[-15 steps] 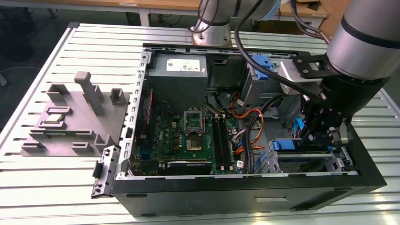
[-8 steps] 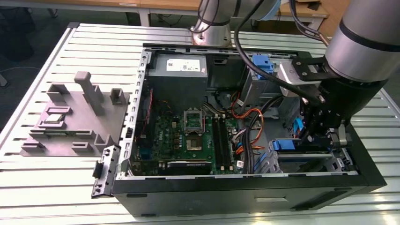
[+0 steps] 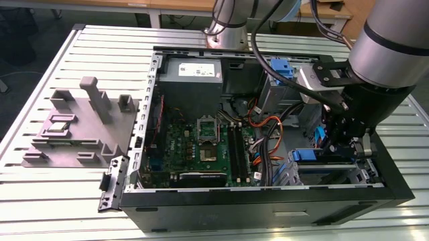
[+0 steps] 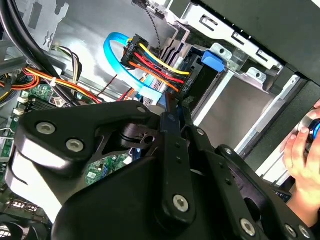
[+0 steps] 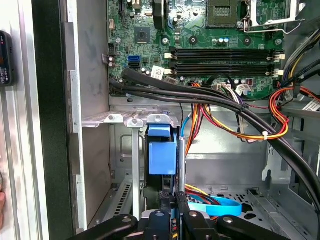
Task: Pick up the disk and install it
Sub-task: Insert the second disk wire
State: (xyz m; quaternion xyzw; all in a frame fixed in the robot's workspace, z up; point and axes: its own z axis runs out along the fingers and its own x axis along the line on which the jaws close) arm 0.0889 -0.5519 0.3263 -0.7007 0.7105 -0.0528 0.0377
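Both fingers (image 5: 172, 207) closed on near end of disk (image 5: 162, 150) seated in bay.

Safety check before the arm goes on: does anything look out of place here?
Yes: a person's hand is at the outer edge of the computer case, near the gripper inside it. That closeness looks odd.
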